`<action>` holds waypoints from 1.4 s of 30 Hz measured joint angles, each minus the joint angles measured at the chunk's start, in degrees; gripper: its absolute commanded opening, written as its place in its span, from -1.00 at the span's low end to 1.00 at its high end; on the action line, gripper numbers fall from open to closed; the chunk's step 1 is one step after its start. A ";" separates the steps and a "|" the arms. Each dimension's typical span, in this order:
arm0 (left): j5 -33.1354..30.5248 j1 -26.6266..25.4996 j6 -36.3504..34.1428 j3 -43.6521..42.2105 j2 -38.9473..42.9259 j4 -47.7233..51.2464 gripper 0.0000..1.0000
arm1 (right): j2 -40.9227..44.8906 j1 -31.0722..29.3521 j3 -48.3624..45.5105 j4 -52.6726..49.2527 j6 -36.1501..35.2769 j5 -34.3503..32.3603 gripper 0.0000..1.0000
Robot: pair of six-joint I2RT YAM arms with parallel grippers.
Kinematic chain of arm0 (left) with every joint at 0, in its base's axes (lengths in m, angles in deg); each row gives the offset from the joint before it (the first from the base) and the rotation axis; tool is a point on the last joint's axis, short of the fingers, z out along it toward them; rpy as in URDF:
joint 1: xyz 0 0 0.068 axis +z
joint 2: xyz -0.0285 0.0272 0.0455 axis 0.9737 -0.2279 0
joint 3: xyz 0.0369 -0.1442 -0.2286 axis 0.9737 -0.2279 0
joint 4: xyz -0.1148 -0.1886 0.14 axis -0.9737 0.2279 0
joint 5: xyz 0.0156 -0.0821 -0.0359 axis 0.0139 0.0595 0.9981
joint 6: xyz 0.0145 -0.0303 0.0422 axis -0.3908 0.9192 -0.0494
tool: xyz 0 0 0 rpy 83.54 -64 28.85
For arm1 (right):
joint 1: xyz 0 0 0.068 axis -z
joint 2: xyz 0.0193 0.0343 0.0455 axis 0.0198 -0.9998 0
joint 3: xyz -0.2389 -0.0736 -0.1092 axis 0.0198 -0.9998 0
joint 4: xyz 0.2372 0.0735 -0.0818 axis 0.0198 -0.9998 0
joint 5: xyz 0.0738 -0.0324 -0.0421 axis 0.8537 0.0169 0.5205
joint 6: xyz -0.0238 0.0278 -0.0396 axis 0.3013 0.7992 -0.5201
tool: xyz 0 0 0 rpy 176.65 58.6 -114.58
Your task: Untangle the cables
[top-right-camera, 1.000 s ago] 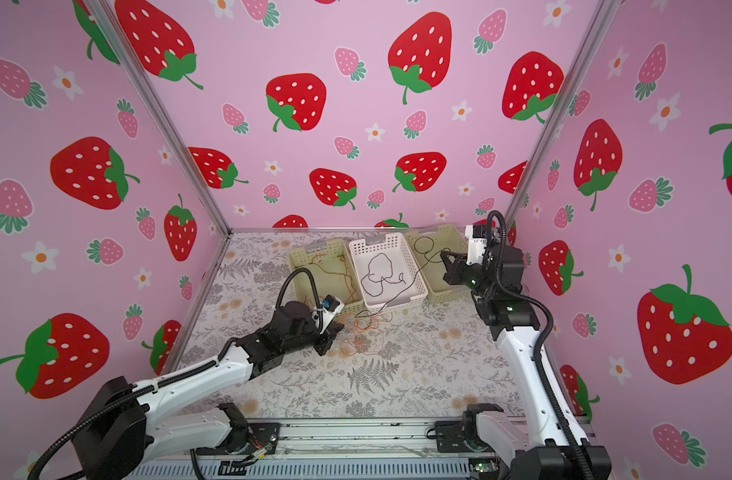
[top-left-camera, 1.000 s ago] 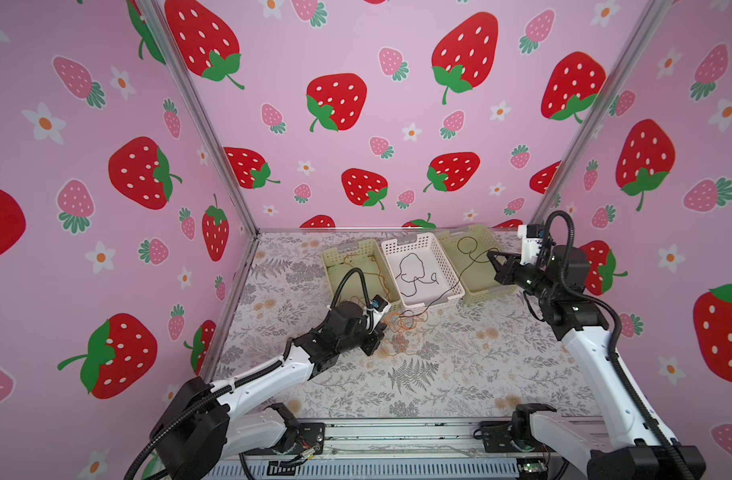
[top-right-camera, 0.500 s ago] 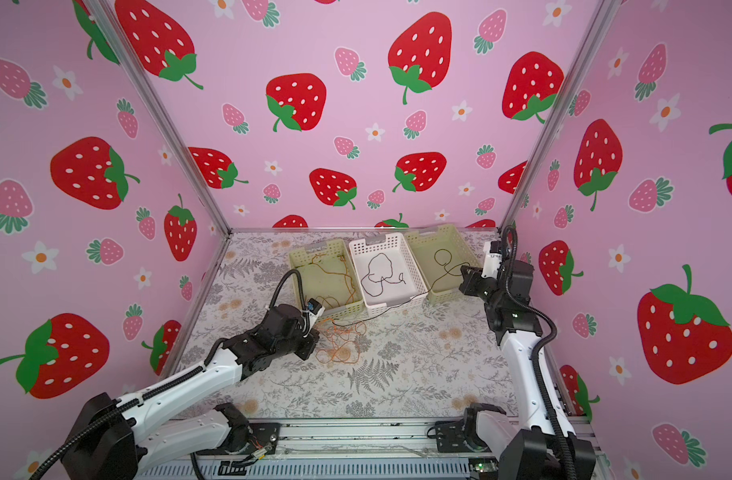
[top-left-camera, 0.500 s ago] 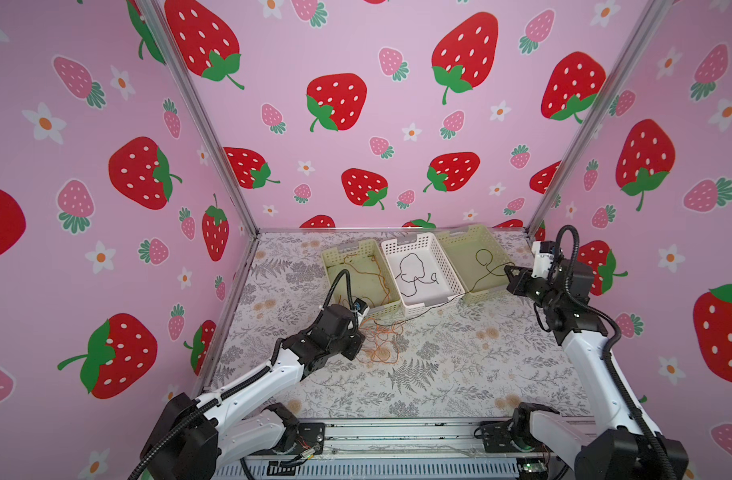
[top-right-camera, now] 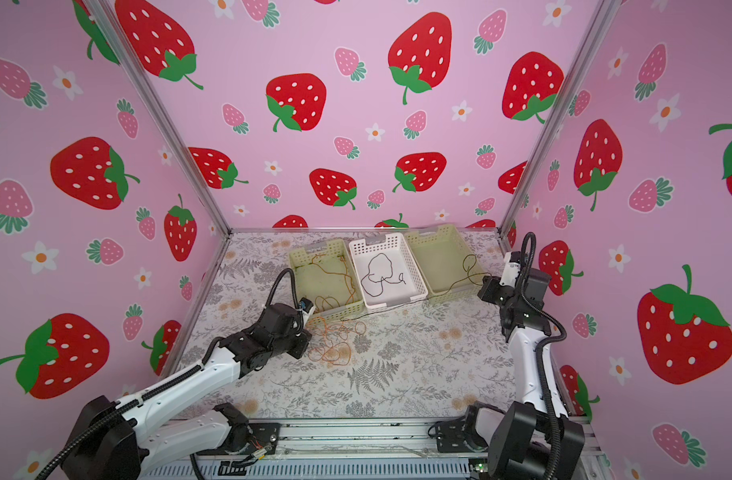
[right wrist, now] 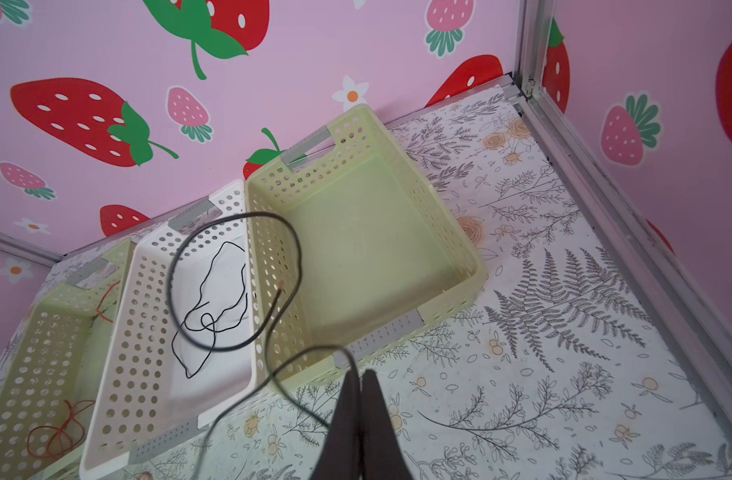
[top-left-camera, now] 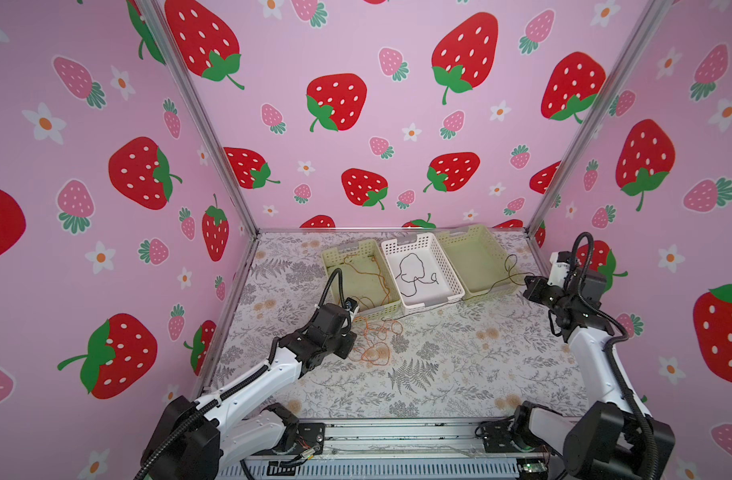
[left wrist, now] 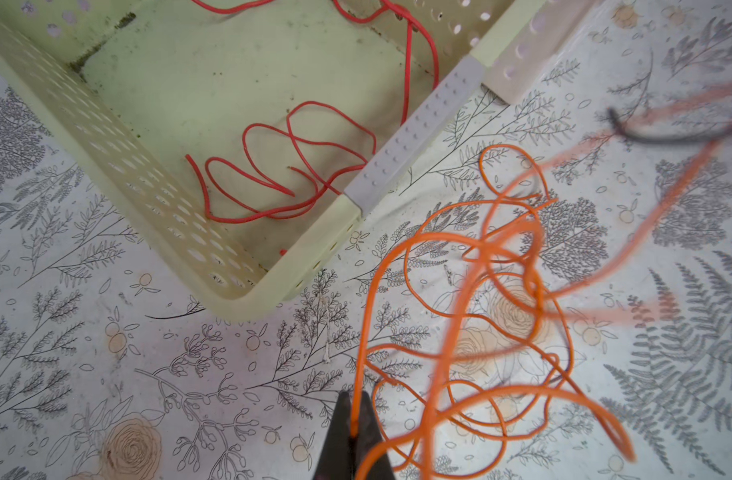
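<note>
Pink strawberry walls [top-left-camera: 397, 62] close in a floral tabletop [top-left-camera: 459, 365] with three baskets in a row at the back. My left gripper [left wrist: 354, 399] is clenched on the orange cable [left wrist: 361, 345], whose loops lie piled loosely on the tabletop just in front of the left green basket [top-left-camera: 331, 274]. A reddish cable [left wrist: 406, 83] lies coiled inside that basket. My right gripper [right wrist: 361, 378] is pinched tight on a black cable [right wrist: 248, 214] beside the front corner of the right green basket [top-left-camera: 459, 237]. This cable curls in the air over that basket, then runs along the front of the baskets toward the orange pile. Its far end seems to reach into the pile, but I cannot tell whether the two are knotted. A second black cable [right wrist: 245, 286] lies looped inside the white basket [top-left-camera: 432, 300] in the middle.
</note>
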 measured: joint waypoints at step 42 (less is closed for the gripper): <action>-11.87 8.96 0.83 3.65 -1.01 9.92 -1.00 | -13.99 5.31 5.49 -2.03 -4.66 -4.87 -1.00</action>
